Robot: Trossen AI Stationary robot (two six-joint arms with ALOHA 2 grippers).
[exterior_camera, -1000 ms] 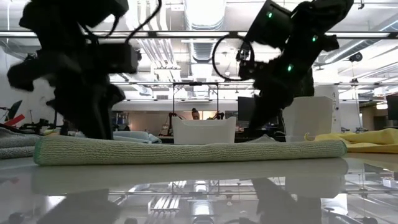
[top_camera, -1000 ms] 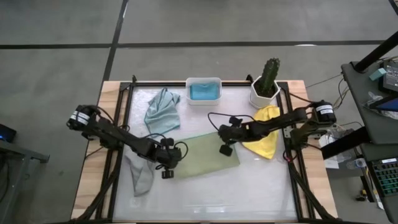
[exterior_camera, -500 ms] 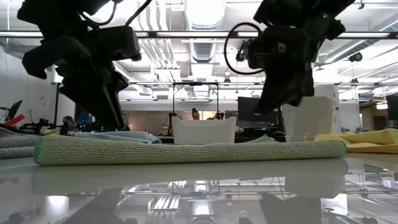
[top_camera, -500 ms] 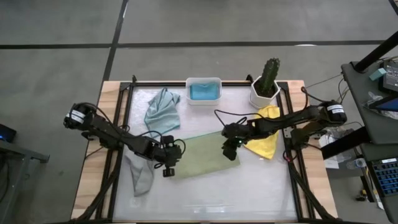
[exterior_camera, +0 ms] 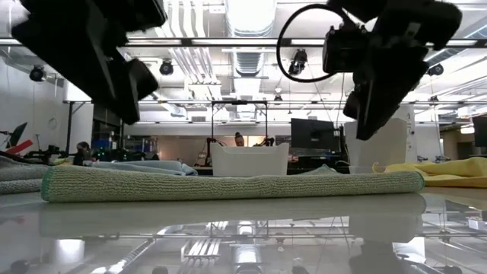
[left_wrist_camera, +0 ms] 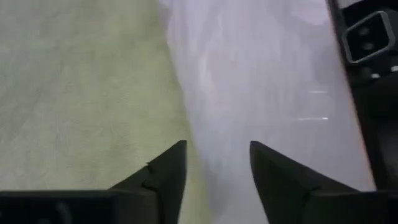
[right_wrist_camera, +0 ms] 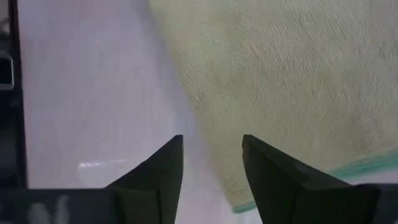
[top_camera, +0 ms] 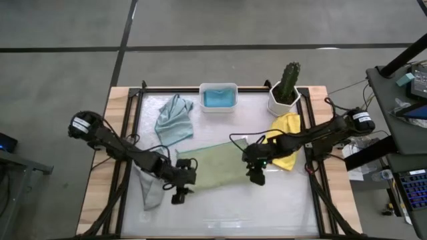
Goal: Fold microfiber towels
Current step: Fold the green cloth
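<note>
From above, the sage green towel (top_camera: 217,167) is lying folded mid-table, the left gripper (top_camera: 180,189) and right gripper (top_camera: 257,175) hovering at its ends. Wrist views: both are spreading their fingers (nothing held) over towel edges.

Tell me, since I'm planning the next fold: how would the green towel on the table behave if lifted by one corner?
The green towel would probably droop, since it lies flat in soft folded layers. It looks light, being thin cloth. On the glossy table, it might slide rather than stay put when tugged.
</note>
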